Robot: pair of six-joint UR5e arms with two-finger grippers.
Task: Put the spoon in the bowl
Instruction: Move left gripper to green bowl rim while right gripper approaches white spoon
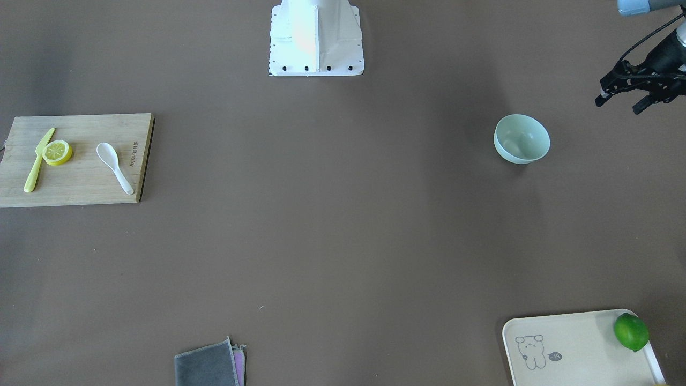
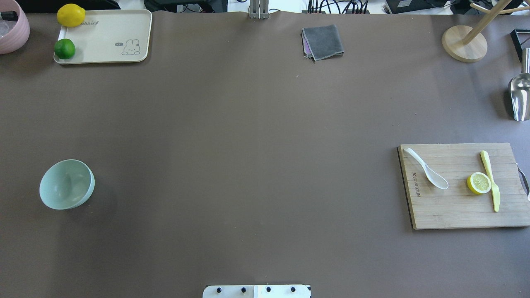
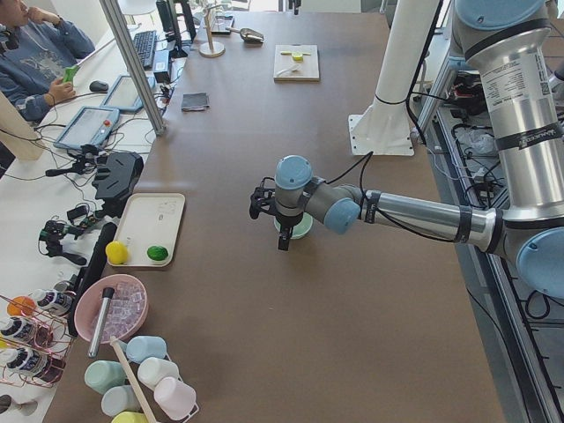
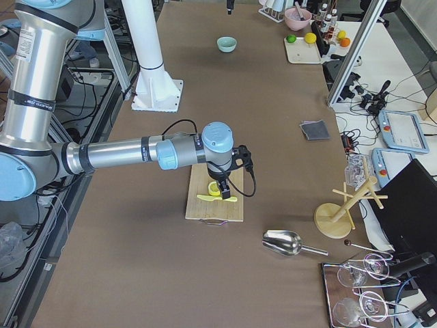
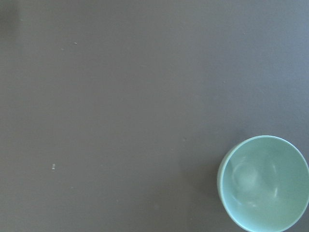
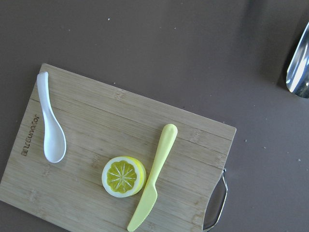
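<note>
Exterior front-facing catches left gripper (image 1: 618, 105) spread (overhead misses it); right gripper (image 4: 224, 185): cannot tell.

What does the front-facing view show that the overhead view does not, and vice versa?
Only the front-facing view shows the left gripper, at its upper right edge. Only the overhead view shows a whole lemon, a wooden stand and a metal scoop. Both show the spoon on the cutting board, the empty bowl, the lime on the tray and the grey cloth.
</note>
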